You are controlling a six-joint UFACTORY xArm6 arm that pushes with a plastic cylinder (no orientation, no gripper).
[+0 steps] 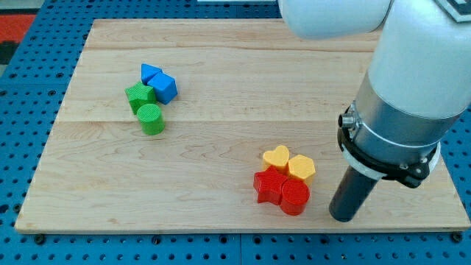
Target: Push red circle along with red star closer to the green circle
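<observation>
The red circle (295, 197) and the red star (269, 185) lie touching each other near the view's bottom, right of centre. The green circle (151, 118) stands far off at the view's left, just below a green star-like block (139, 96). My tip (342, 218) rests on the board right of the red circle, a small gap apart from it. The arm's white and grey body rises above the tip at the view's right.
A yellow heart (277, 157) and a yellow hexagon-like block (301, 168) touch the red pair on their upper side. Two blue blocks (152, 73) (165, 88) sit beside the green star. The wooden board (221, 51) ends close below my tip.
</observation>
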